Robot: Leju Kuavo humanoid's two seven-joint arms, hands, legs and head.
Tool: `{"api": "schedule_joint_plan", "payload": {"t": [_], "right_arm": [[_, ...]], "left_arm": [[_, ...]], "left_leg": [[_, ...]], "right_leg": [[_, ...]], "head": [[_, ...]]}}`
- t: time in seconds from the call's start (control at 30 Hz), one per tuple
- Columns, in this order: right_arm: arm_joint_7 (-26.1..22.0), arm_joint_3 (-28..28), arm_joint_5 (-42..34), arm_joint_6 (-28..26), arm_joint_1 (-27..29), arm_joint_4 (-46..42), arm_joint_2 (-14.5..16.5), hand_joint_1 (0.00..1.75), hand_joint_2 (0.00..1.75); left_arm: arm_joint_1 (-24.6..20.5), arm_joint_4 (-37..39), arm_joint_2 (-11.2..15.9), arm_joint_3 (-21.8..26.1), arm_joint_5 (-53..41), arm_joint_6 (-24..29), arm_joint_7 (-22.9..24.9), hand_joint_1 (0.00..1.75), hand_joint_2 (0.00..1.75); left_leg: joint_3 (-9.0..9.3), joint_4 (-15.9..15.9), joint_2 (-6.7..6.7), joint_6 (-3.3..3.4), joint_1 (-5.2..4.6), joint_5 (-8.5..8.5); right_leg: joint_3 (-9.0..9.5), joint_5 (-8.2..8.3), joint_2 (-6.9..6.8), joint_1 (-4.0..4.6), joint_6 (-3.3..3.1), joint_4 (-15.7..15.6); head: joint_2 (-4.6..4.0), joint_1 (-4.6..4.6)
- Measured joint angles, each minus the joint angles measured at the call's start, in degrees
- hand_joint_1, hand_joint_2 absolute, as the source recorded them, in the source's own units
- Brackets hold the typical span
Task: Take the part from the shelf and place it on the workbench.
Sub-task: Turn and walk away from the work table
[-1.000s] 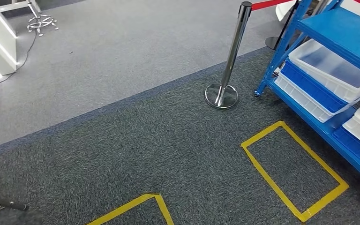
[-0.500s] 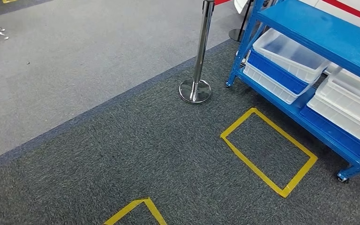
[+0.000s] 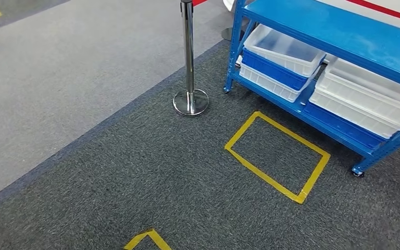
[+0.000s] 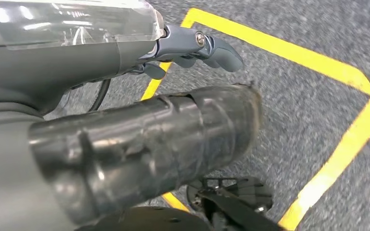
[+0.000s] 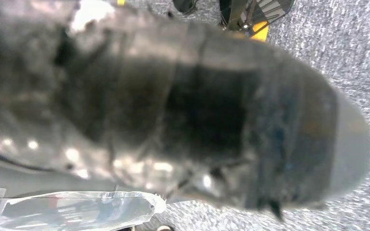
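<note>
Head view: blue metal shelf rack stands at upper right on dark grey speckled carpet. Its lower level carries white translucent plastic bins nested over a blue plastic bin, with a second stack of white bins beside it toward the right. A small caster wheel sits under the rack's near corner post. No loose part can be made out in the bins; contents not discernible, so the part's location cannot be told.

A chrome stanchion post with round base stands just beside the rack's left end, on the dark carpet close to its border with the lighter grey carpet. A yellow tape rectangle is marked on the floor in front of the rack. The corner of another yellow tape outline is at the bottom edge.

Left wrist view: left hand hangs above the carpet and yellow tape; thick thumb wrapped in dark tape, fingers extended with nothing in them.

Right wrist view: right hand is a blurred, tape-wrapped mass over carpet; finger state cannot be told.
</note>
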Motion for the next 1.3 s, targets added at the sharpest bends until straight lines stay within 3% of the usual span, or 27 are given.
{"api": "schedule_joint_plan", "payload": {"t": [0.07,0.13,0.2,0.27,0.33,0.4,0.47,0.5,0.57,0.63,0.7,0.77,0.83,0.9,0.93,0.97,1.0,1.03,1.1,1.13,1.2,1.3], "right_arm": [[0.0,0.0,0.1,0.0,0.0,0.0,0.0,0.00,0.00],[0.1,0.0,0.2,0.0,0.0,0.1,0.1,0.00,0.00],[0.1,0.1,0.4,-0.1,0.0,0.1,0.1,0.00,0.00],[0.1,0.1,0.6,-0.1,0.3,0.1,0.0,0.00,0.00],[0.1,0.1,0.8,-0.1,0.4,0.1,0.0,0.00,0.00],[0.2,0.1,1.0,-0.1,0.3,0.2,0.0,0.00,0.00],[0.3,0.2,1.1,-0.1,0.2,0.2,0.0,0.00,0.00],[0.4,0.3,1.1,-0.1,0.3,0.2,0.0,0.00,0.00],[0.6,0.3,1.1,-0.1,0.4,0.2,0.0,0.00,0.00],[0.7,0.3,1.1,-0.1,0.4,0.2,0.0,0.00,0.00],[0.7,0.4,1.2,-0.1,0.2,0.2,0.0,0.00,0.00],[0.7,0.4,1.2,-0.1,0.3,0.2,0.0,0.00,0.00],[0.8,0.4,1.2,-0.2,0.3,0.2,0.0,0.00,0.00],[0.8,0.4,1.2,-0.2,0.2,0.2,0.0,0.00,0.00],[0.8,0.4,1.3,-0.2,0.1,0.2,0.0,0.00,0.00],[0.9,0.4,1.4,-0.2,0.1,0.2,0.0,0.00,0.00],[1.1,0.5,1.6,-0.2,0.1,0.2,0.0,0.00,0.00],[1.4,0.5,1.8,-0.3,0.2,0.2,0.0,0.00,0.00],[2.4,0.7,2.5,-0.4,0.3,0.3,0.0,0.00,0.00],[3.1,0.8,2.9,-0.3,0.3,0.3,0.0,0.00,0.00],[4.3,1.2,3.6,0.3,0.4,0.5,0.0,0.00,0.00],[5.3,1.7,4.3,1.5,0.5,0.7,0.0,0.00,0.00]], "left_arm": [[0.1,0.0,0.0,0.0,0.0,-0.4,-0.4,0.00,0.00],[0.1,0.0,0.1,0.1,0.0,-0.8,-0.7,0.00,0.00],[0.0,0.0,0.1,0.1,0.1,-1.1,-0.9,0.00,0.00],[-0.2,0.0,0.1,0.1,0.1,-1.3,-1.1,0.00,0.00],[-0.2,0.0,0.1,0.1,0.1,-1.5,-1.2,0.00,0.00],[0.0,0.0,0.1,0.2,0.1,-1.7,-1.3,0.00,0.00],[0.1,0.0,0.1,0.2,0.1,-1.7,-1.3,0.00,0.00],[0.1,0.0,0.1,0.2,0.1,-1.8,-1.3,0.00,0.00],[0.1,0.0,0.0,0.2,0.1,-1.9,-1.3,0.00,0.00],[0.1,0.0,0.0,0.2,0.1,-2.1,-1.3,0.00,0.00],[0.0,0.0,0.0,0.2,0.1,-2.1,-1.3,0.00,0.00],[-0.3,0.0,0.0,0.2,0.1,-2.2,-1.3,0.00,0.00],[-0.4,0.0,0.0,0.2,0.1,-2.3,-1.4,0.00,0.00],[-0.2,0.0,0.0,0.2,0.1,-2.3,-1.5,0.00,0.00],[-0.1,0.0,0.0,0.2,0.1,-2.4,-1.5,0.00,0.00],[0.0,0.0,0.0,0.2,0.1,-2.4,-1.5,0.00,0.00],[0.1,0.0,0.0,0.2,0.1,-2.4,-1.5,0.00,0.00],[0.2,0.0,0.0,0.2,0.0,-2.5,-1.5,0.00,0.00],[0.2,0.0,0.0,0.2,-0.1,-2.6,-1.5,0.00,0.00],[0.1,0.0,0.1,0.2,-0.2,-2.7,-1.5,0.00,0.00],[-0.1,0.0,0.1,0.2,-0.5,-3.0,-1.5,0.00,0.00],[-0.2,0.0,0.1,0.2,-0.6,-3.4,-1.6,0.00,0.00]], "left_leg": [[1.96,-6.1,-0.93,0.37,0.00,4.71],[4.56,-13.1,-3.33,0.84,0.03,7.62],[5.40,-15.2,-4.34,1.21,-0.14,7.74],[5.77,-15.8,-3.09,1.80,-0.12,8.08],[6.21,-16.6,-1.72,2.58,0.13,8.49],[6.40,-16.9,-0.25,3.02,0.11,8.48],[6.50,-16.9,1.34,3.04,0.07,8.20],[6.63,-16.9,2.08,2.96,0.08,8.03],[7.17,-16.9,3.32,2.61,0.13,7.61],[7.76,-16.8,4.42,1.97,-0.05,7.02],[8.16,-16.8,5.50,1.27,-0.35,6.51],[8.68,-16.8,6.22,0.62,-0.32,6.11],[8.22,-14.9,4.23,0.05,-0.06,4.54],[5.21,-8.4,1.19,-0.18,0.09,0.98],[3.06,-4.2,0.47,-0.19,0.09,-0.78],[1.23,-0.9,0.15,-0.18,0.09,-1.64],[0.17,0.6,0.02,-0.14,0.08,-1.29],[0.20,-0.4,-0.01,-0.04,0.08,0.31],[2.76,-7.6,-0.27,0.34,0.08,5.15],[4.14,-11.3,-0.61,0.58,0.03,6.80],[5.36,-14.9,-1.25,1.04,-0.16,7.79],[5.54,-15.5,-1.09,1.92,-0.14,8.07]], "right_leg": [[0.16,-0.24,1.73,0.01,0.16,0.3],[0.03,-0.52,3.16,0.06,0.59,0.7],[-0.34,-0.55,4.23,-0.13,1.28,0.8],[-0.51,-0.48,4.78,-0.32,2.05,0.8],[-1.51,-1.92,2.29,-0.20,2.70,2.9],[-4.77,-5.35,-1.03,-0.32,3.32,9.3],[-8.08,-7.50,-1.92,-0.72,3.89,15.5],[-8.45,-7.04,-2.09,-0.92,4.09,16.1],[-5.73,-3.39,-3.11,-1.19,4.22,10.8],[-1.93,-0.47,-5.61,-0.87,3.80,3.4],[-0.70,-0.16,-6.61,-0.36,3.01,0.7],[-0.72,-0.18,-5.33,-0.31,2.20,0.6],[-0.49,-0.03,-4.17,-0.54,1.45,0.2],[-0.37,0.01,-3.02,-0.62,0.85,0.0],[-0.38,-0.03,-2.36,-0.55,0.63,0.1],[-0.36,-0.09,-1.59,-0.48,0.53,0.2],[-0.29,-0.18,-0.89,-0.43,0.46,0.2],[-0.14,-0.30,-0.20,-0.41,0.45,0.4],[0.29,-0.68,0.77,-0.41,0.61,0.5],[0.39,-0.90,1.13,-0.31,0.86,0.7],[0.30,-1.09,1.46,-0.18,1.48,0.9],[0.17,-1.30,1.17,-0.19,2.41,1.0]], "head": [[0.00,-0.01],[0.00,0.02],[0.00,0.03],[0.00,0.03],[0.00,0.19],[0.00,0.38],[0.00,0.39],[0.00,0.39],[0.00,0.39],[0.00,0.39],[0.00,0.34],[0.00,0.32],[0.00,0.31],[0.00,0.29],[0.00,0.28],[0.00,0.28],[0.00,0.28],[0.00,0.28],[0.00,0.29],[0.00,0.29],[0.00,0.31],[0.00,0.33]]}}
